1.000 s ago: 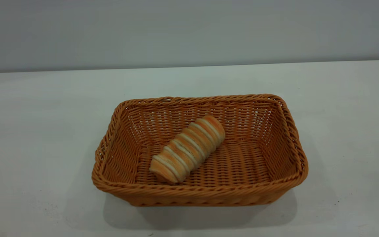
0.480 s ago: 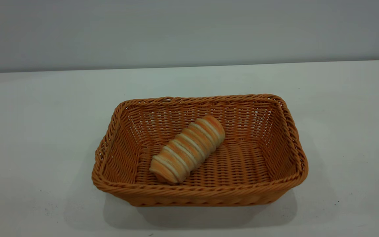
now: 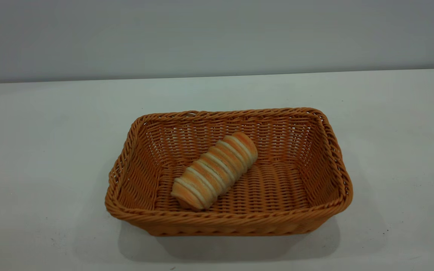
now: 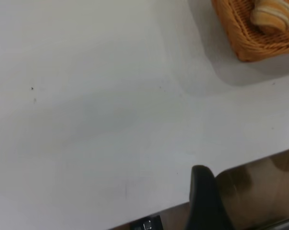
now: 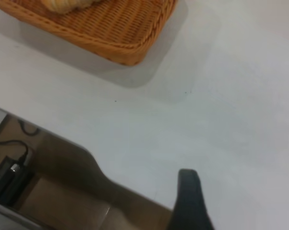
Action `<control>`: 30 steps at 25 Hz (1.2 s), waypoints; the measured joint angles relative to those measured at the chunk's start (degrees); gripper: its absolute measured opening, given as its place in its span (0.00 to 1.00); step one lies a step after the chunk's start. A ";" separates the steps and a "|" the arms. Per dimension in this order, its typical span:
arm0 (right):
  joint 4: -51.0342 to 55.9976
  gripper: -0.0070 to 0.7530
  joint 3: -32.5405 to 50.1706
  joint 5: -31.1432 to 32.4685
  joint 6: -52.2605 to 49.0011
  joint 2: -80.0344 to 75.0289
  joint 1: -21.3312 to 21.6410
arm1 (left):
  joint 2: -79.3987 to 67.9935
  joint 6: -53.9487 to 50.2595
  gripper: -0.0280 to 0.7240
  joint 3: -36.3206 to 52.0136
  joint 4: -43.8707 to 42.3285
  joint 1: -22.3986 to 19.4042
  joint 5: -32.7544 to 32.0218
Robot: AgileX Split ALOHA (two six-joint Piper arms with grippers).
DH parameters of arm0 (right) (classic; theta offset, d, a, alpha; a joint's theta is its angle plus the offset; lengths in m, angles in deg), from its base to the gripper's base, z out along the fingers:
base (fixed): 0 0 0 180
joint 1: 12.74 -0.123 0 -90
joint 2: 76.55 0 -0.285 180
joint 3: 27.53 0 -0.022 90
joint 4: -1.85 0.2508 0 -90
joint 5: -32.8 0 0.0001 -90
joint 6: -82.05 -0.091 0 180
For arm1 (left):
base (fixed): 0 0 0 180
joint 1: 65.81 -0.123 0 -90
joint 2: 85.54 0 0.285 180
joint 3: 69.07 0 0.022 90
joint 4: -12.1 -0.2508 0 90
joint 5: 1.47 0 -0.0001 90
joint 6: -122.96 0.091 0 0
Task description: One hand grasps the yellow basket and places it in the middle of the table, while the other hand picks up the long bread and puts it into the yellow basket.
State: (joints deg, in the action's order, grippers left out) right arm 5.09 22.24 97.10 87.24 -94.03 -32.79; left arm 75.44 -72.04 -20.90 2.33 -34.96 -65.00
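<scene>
The yellow basket [image 3: 326, 150] stands in the middle of the white table [image 3: 43, 131]. The long bread [image 3: 215, 170] lies slanted on the basket's floor, one end towards the front rim. Neither gripper shows in the exterior view. The left gripper [image 4: 205, 196] hangs over the table's near edge, well away from the basket's corner [image 4: 249, 45], where the bread's end [image 4: 271, 14] shows. The right gripper [image 5: 189, 196] is also at the near edge, apart from the basket's other corner [image 5: 125, 43]. Neither holds anything that I can see.
The table's near edge shows in both wrist views, with brown floor below it [image 4: 259, 191]. A black cable and a plug [image 5: 12, 165] lie on the floor beyond that edge. A grey wall [image 3: 217, 34] stands behind the table.
</scene>
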 joint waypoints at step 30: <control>-0.11 0.72 0.07 -0.06 -0.07 1.19 0.00 | 0.04 3.14 0.73 0.78 2.79 0.00 -1.48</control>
State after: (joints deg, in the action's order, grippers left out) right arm 4.98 22.31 97.04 87.17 -92.83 -32.79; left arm 75.49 -68.90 -20.12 5.12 -34.96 -66.48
